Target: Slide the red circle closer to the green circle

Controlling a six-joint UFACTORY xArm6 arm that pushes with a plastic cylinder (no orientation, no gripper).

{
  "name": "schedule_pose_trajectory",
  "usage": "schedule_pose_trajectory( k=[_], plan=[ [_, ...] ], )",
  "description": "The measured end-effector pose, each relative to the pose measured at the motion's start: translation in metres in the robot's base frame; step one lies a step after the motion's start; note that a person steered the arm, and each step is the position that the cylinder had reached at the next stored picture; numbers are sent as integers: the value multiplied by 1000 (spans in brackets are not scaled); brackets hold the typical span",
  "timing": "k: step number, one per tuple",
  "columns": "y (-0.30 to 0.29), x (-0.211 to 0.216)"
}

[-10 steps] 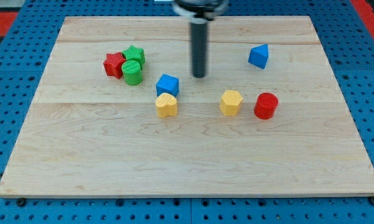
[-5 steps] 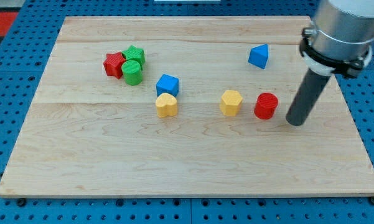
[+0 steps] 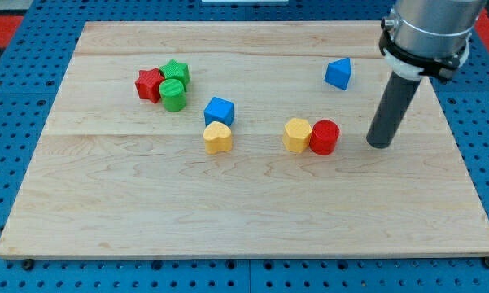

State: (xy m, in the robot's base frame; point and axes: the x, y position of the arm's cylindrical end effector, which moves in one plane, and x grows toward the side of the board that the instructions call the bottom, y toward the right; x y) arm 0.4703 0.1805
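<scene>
The red circle (image 3: 325, 137) lies right of the board's middle and touches the yellow hexagon (image 3: 297, 135) on its left. The green circle (image 3: 173, 95) lies far to the view's left, packed against a red star (image 3: 149, 84) and a green star (image 3: 176, 72). My tip (image 3: 379, 144) rests on the board to the right of the red circle, with a gap between them.
A blue cube (image 3: 219, 111) and a yellow heart (image 3: 217, 137) lie between the red circle and the green circle. A blue triangle (image 3: 338, 73) lies at the view's upper right. The wooden board (image 3: 244, 220) sits on a blue pegboard.
My tip swung from the board's upper middle to the right side. The red circle slid left and now touches the yellow hexagon, which shifted slightly left.
</scene>
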Motion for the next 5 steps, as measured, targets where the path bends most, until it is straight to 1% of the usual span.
schedule_pose_trajectory(
  k=[1, 2, 4, 5],
  plan=[
    [-30, 21],
    [-62, 19],
    [-64, -39],
    [-59, -53]
  ],
)
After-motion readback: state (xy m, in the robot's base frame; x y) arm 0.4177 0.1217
